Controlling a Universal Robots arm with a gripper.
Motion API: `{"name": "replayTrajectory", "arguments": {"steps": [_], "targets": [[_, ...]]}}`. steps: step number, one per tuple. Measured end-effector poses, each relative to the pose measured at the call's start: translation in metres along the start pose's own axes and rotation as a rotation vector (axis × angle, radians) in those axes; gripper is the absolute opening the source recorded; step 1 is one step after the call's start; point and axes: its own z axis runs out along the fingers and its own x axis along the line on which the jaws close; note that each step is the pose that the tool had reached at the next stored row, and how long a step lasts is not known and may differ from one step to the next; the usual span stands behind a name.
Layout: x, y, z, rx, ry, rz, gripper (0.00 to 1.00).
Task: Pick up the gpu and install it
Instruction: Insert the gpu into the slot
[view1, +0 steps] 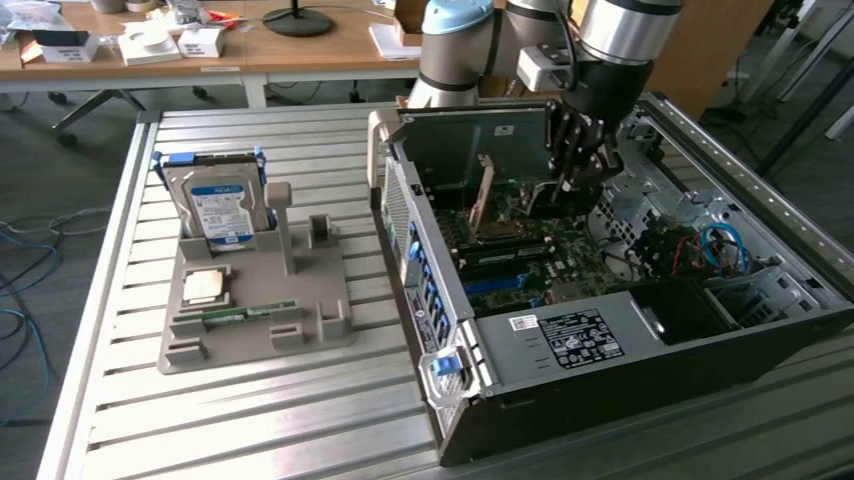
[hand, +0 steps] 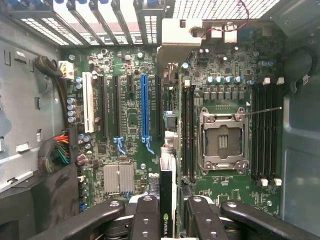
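The arm reaches down into the open computer case (view1: 561, 345) lying on the worktop (view1: 240, 430), and its fingers (hand: 148, 219) pinch the gpu (hand: 168, 187) from both flat faces. The card hangs edge-down between them, probably so that its connector edge can meet a slot squarely. In the exterior view the gpu (view1: 551, 203) sits low inside the case, just above the motherboard (hand: 130, 120). From the wrist view it runs parallel to the expansion slots, just beside the blue slot (hand: 144, 102) on the side toward the CPU socket (hand: 222, 140), with its pale bracket end pointing at the case's rear openings, where a bracket would fasten. Whether the card already touches a slot cannot be told. Well apart on the worktop, the grey holder (view1: 314, 325) carries the hard drive (view1: 220, 210) upright, out of the arm's way.
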Motion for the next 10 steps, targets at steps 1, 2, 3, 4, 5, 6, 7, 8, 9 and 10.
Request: {"name": "replayTrajectory", "arguments": {"steps": [1, 2, 3, 4, 5, 6, 7, 8, 9, 10], "targets": [[0.0, 0.0, 0.0, -0.0001, 0.0002, 0.0, 0.26], [0.0, 0.0, 0.0001, 0.0, 0.0001, 0.0, 0.26], [0.0, 0.0, 0.0001, 0.0, 0.0, 0.0, 0.26], [0.0, 0.0, 0.0001, 0.0, 0.0, 0.0, 0.26], [0.0, 0.0, 0.0002, 0.0, -0.0001, 0.0, 0.26], [0.0, 0.0, 0.0006, 0.0001, -0.0003, 0.0, 0.26], [0.0, 0.0, 0.0012, 0.0002, -0.0005, 0.0, 0.26], [0.0, 0.0, 0.0016, 0.0002, -0.0002, 0.0, 0.26], [0.0, 0.0, 0.002, 0.0002, 0.0, 0.0, 0.26], [0.0, 0.0, 0.0024, 0.0003, -0.0001, 0.0, 0.26]]}}
